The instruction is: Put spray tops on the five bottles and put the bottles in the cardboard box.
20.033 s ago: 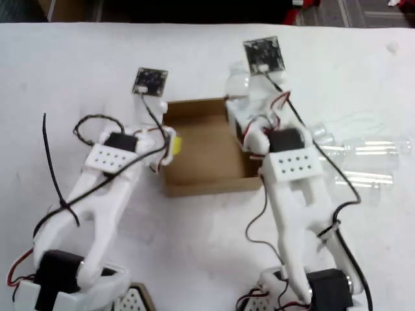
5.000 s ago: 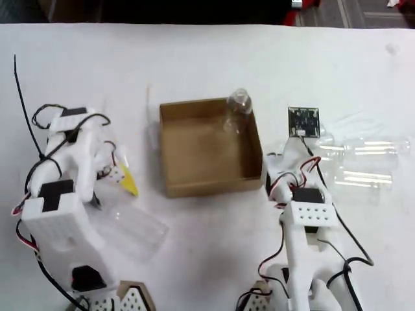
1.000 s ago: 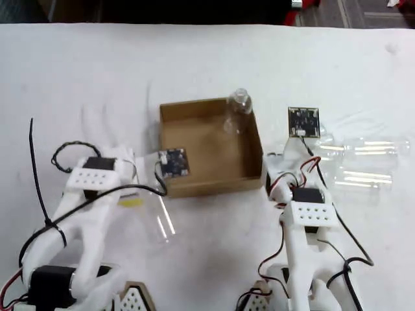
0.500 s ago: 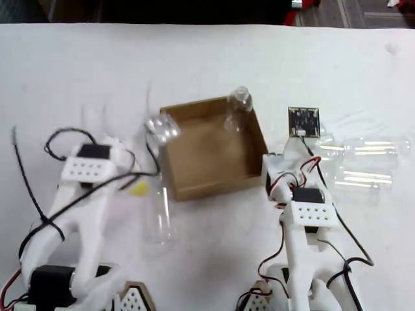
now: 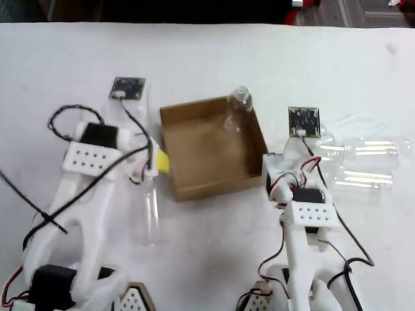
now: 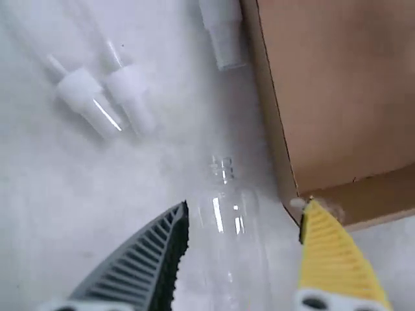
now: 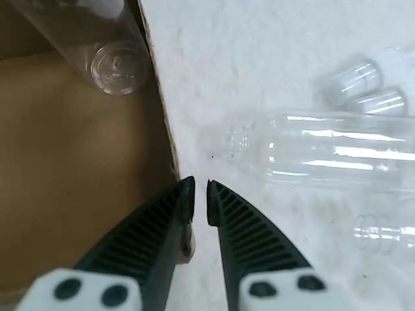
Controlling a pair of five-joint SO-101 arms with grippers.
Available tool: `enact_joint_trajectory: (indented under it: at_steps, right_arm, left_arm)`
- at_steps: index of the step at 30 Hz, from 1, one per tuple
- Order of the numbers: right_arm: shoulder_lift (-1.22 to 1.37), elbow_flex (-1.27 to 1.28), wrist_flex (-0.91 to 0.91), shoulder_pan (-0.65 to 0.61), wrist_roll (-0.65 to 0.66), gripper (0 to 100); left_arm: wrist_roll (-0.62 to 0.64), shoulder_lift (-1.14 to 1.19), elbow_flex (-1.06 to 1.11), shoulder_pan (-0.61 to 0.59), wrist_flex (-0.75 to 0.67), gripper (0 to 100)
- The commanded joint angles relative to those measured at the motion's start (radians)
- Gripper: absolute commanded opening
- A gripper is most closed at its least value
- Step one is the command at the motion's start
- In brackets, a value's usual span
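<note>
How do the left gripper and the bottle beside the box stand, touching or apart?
Cannot tell. Left wrist view: the open left gripper straddles the bottle, whose clear edges are too faint to place.

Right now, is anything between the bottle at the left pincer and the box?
Only the near wall of the box; the bottle lies on the table beside it, under the left pincer. Nothing else visible.

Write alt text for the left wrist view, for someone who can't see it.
The open end effector, one finger grey and one yellow, straddles a clear bottle lying on the white table beside a corner of the cardboard box. Three white spray tops lie on the table beyond the bottle.
</note>
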Motion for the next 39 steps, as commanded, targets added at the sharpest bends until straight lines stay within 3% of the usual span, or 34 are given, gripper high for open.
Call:
enact_joint_trajectory:
  at_steps: [1,7,19,28,39]
  right_arm:
    - [-0.002,-0.048,-0.002,0.008,0.015,1.8]
    - [-0.001,-0.048,-0.002,0.005,0.015,1.8]
    - [-0.001,-0.048,-0.002,0.005,0.015,1.8]
    - [-0.001,-0.048,-0.002,0.007,0.015,1.8]
    - [-0.007,-0.048,-0.002,0.007,0.015,1.8]
  left_arm:
    - [0.034,-0.03,0.061,-0.047,-0.133,26]
    - [0.035,-0.028,0.077,-0.15,-0.133,26]
    - [0.037,0.048,0.195,-0.117,-0.304,26]
    - [0.034,0.363,-0.02,-0.11,-0.193,26]
    - [0.035,0.387,-0.048,-0.045,-0.143,26]
